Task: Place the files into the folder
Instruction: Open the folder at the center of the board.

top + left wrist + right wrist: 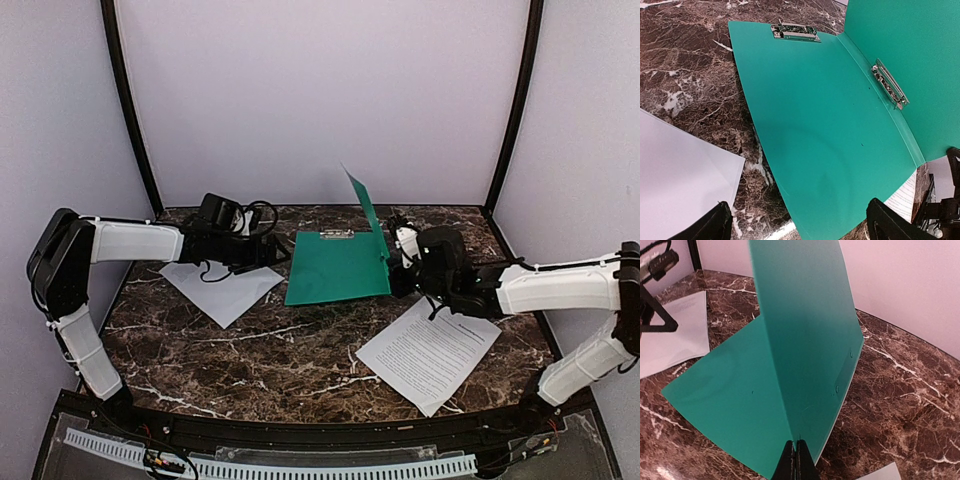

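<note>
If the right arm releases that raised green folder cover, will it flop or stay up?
Probably flops: the folder cover looks thin and bows slightly above the right end effector pinching its edge. Likely light and slick, given its smooth sheen.

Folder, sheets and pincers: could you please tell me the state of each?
Folder: open, cover raised, back flat on table.
Left sheet: flat on table, outside folder.
Right sheet: flat on table, outside folder.
Left pincer: open, empty.
Right pincer: shut on folder cover.
</note>
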You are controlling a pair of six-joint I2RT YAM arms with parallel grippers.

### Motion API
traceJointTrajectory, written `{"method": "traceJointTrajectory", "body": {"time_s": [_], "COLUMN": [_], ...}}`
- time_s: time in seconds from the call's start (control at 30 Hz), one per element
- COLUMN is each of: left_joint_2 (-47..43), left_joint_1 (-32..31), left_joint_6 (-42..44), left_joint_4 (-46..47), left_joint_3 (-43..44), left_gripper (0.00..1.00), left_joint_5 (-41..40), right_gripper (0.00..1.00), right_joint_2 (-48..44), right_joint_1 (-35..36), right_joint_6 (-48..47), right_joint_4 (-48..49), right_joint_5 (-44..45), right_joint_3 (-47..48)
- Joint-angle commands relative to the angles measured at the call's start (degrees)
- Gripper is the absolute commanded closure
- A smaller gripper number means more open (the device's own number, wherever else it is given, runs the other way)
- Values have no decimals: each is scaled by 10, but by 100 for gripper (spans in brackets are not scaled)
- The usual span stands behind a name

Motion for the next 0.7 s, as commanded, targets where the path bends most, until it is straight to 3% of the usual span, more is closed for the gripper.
{"method": "traceJointTrajectory", "body": {"time_s": [0.0, 0.33, 0.67], "left_joint_2": [-25, -28, -8], "left_joint_1": [0, -9, -33], "left_joint_6": [24, 41, 46], "left_joint_4": [3, 12, 4], "left_joint_3": [-5, -2, 10], "left_gripper": [7, 8, 9], "left_joint_5": [-3, -11, 7], "right_gripper": [100, 100, 100], "right_joint_2": [-57, -111, -164], "right_joint_1": [-31, -62, -65], "right_joint_6": [121, 361, 539], "right_joint_4": [30, -65, -60], "right_joint_5": [-88, -93, -76], "right_joint_3": [-31, -47, -108]}}
